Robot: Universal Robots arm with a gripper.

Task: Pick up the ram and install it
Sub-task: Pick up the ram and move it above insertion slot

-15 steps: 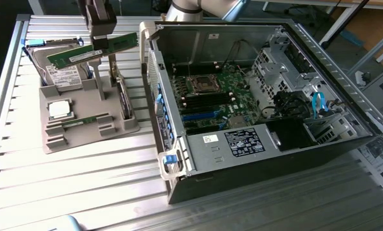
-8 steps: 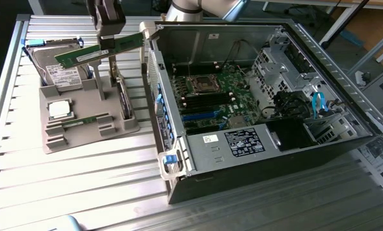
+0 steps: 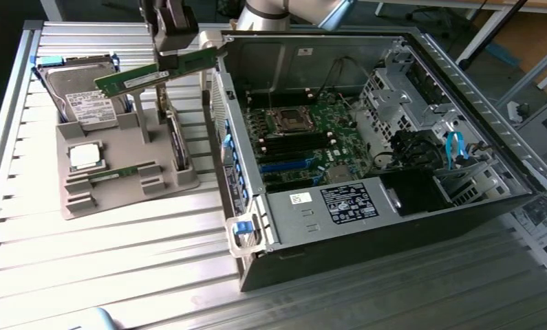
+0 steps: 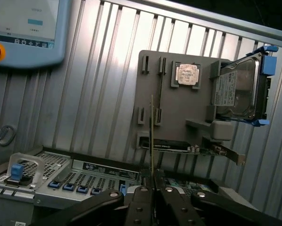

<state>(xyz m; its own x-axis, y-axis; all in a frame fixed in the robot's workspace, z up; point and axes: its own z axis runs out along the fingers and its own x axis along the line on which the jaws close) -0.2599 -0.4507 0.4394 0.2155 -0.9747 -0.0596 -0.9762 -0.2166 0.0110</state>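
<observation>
1. Looking at the exterior view, I see the gripper [image 3: 176, 53] clamped on the ram [image 3: 149, 74], held in the air above the grey holder [image 3: 131, 148], at ten o'clock from the open case [image 3: 283, 62].
2. My wrist view adds a control pendant [image 4: 23, 19] and shows the ram edge-on, a thin line.
3. It is a narrow green stick, tilted, perhaps bearing a pale label.

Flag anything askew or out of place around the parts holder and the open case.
Only the ram is off-level: clamped in the shut jaws, it hangs tilted above the grey holder, beside the case, outside any slot. The hard drive and CPU chip rest seated in the holder.
</observation>
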